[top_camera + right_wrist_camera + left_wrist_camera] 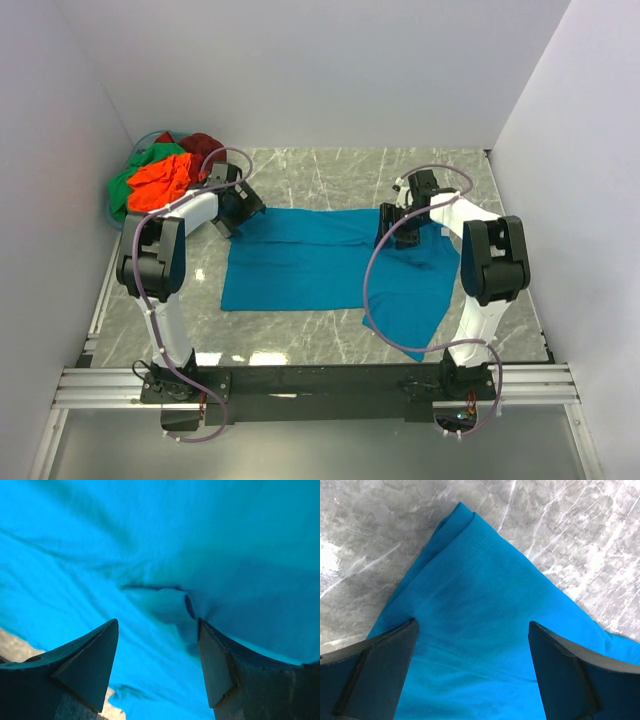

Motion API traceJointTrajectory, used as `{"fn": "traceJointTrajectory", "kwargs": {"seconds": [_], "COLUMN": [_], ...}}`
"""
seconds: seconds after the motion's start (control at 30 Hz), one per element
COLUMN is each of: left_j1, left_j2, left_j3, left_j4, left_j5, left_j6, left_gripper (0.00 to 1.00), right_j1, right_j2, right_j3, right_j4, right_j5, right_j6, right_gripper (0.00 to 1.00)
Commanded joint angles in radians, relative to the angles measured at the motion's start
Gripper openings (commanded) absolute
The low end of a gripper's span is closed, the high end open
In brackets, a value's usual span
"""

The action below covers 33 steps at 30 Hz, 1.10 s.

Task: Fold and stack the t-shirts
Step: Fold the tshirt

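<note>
A teal-blue t-shirt (320, 260) lies spread on the marble table, its right part hanging down toward the front. My left gripper (232, 215) is open over the shirt's far left corner (470, 580), jaws wide apart above the cloth. My right gripper (398, 235) is open low over the shirt's upper right part, where a small fold (165, 600) sits between the fingers. Orange (165, 180), green (135, 180) and dark red (205, 147) t-shirts lie heaped at the back left.
The heap sits in a round teal-rimmed basket (110, 210) against the left wall. White walls close in the table on three sides. A metal rail (320, 385) with the arm bases runs along the near edge.
</note>
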<state>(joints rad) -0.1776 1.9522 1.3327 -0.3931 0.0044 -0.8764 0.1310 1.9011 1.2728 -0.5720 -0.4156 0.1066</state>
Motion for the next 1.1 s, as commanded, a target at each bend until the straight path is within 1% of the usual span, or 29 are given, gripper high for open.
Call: {"fn": "traceJointTrajectory", "kwargs": {"seconds": [0.0, 0.07, 0.17, 0.27, 0.33, 0.47, 0.57, 0.83, 0.97, 1.0, 1.07], "left_j1": [0.007, 0.009, 0.010, 0.013, 0.015, 0.018, 0.018, 0.017, 0.015, 0.015, 0.015], "left_j2": [-0.007, -0.018, -0.033, -0.047, -0.056, -0.094, -0.120, -0.220, -0.343, -0.367, -0.433], "left_j3": [-0.038, -0.043, -0.053, -0.059, -0.067, -0.084, -0.092, -0.136, -0.219, -0.260, -0.300], "left_j4": [-0.015, -0.018, -0.021, -0.027, -0.029, -0.033, -0.039, -0.076, -0.085, -0.087, -0.111], "left_j5": [-0.027, -0.035, -0.037, -0.041, -0.044, -0.049, -0.053, -0.069, -0.067, -0.067, -0.076], "left_j6": [0.020, 0.020, 0.019, 0.019, 0.020, 0.019, 0.016, -0.002, -0.028, -0.035, -0.061], "left_gripper": [0.99, 0.99, 0.99, 0.99, 1.00, 1.00, 0.99, 0.99, 0.99, 0.99, 0.99], "right_j1": [0.019, 0.035, 0.056, 0.078, 0.111, 0.200, 0.248, 0.256, 0.251, 0.246, 0.228], "right_j2": [-0.100, -0.125, -0.119, -0.106, -0.114, -0.158, -0.224, -0.447, -0.579, -0.621, -0.648], "right_j3": [-0.035, -0.061, -0.081, -0.107, -0.127, -0.156, -0.173, -0.181, -0.233, -0.262, -0.282], "right_j4": [0.026, 0.032, 0.027, 0.040, 0.046, 0.015, -0.012, -0.066, -0.085, -0.081, -0.089], "right_j5": [-0.017, -0.017, 0.014, 0.011, 0.001, 0.038, 0.104, 0.320, 0.450, 0.466, 0.488], "right_j6": [0.007, 0.004, 0.007, 0.019, 0.016, 0.005, 0.013, 0.123, 0.202, 0.221, 0.245], "right_gripper": [0.71, 0.71, 0.71, 0.71, 0.71, 0.71, 0.71, 0.73, 0.77, 0.80, 0.81]}}
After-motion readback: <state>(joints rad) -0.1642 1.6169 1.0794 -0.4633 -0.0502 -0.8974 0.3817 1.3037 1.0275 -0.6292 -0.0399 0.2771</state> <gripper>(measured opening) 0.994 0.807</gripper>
